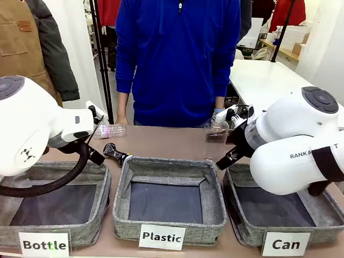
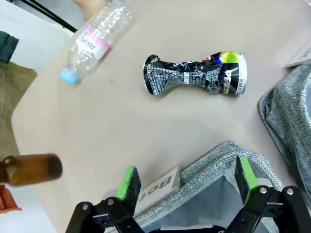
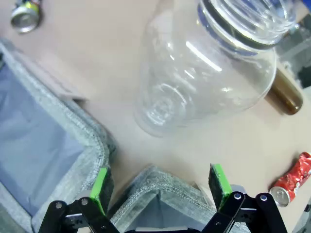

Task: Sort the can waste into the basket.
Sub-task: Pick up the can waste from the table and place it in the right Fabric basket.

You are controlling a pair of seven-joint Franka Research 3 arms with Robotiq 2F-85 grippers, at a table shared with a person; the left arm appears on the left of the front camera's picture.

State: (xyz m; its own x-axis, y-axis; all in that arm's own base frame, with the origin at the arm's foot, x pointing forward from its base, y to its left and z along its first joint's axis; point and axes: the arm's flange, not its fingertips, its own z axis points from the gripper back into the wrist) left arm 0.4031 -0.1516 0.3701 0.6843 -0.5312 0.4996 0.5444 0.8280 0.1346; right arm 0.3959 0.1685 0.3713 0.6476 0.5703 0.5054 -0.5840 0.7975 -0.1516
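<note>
Tabletop [image 2: 146, 126], red can [image 3: 291, 180] edge-cropped; brown bottle [image 2: 29, 170] blurred

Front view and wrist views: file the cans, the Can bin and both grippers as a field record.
dark can: crushed, lying on the table, outside the bins
red can: crushed, lying on the table
Can bin: rightmost of the three bins
left gripper: open, holding nothing, above the Bottle bin rim
right gripper: open, holding nothing, above bin rims
</note>
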